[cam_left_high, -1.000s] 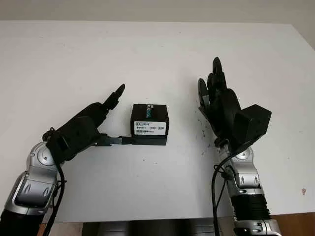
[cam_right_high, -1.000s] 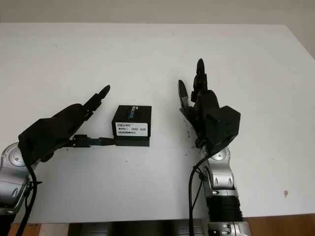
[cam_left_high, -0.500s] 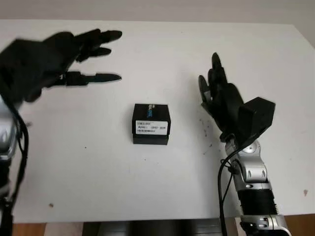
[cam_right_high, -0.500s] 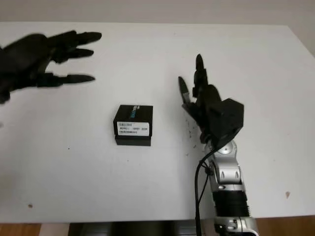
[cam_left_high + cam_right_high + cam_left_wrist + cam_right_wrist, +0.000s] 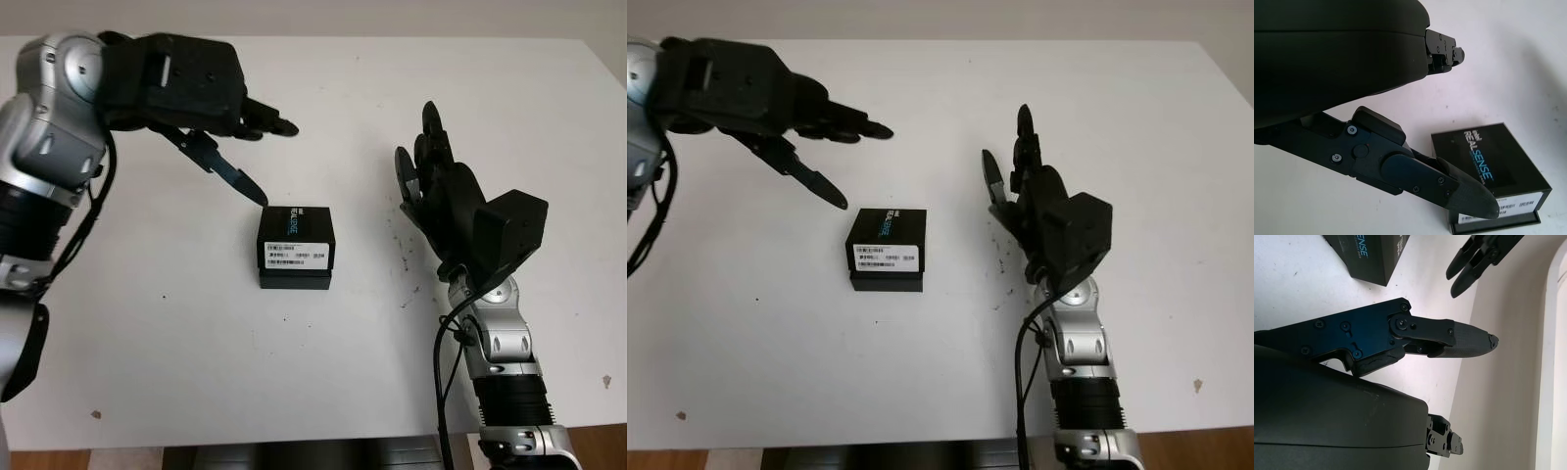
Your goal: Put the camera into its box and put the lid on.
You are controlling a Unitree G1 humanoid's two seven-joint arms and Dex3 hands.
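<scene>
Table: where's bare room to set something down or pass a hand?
Bare table: the far strip beyond both hands, the near strip between the box and the front edge, and the near left corner. A narrower gap lies between the box and the open right hand. Crowded: the open left hand hangs over the box's far left.

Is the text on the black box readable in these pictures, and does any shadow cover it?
Left wrist view: the box lid reads "REALSENSE" clearly, though a left robot hand finger crosses its near edge. Left eye view: the box lettering is too small to read; no shadow covers the lid; the right robot hand stands apart.
</scene>
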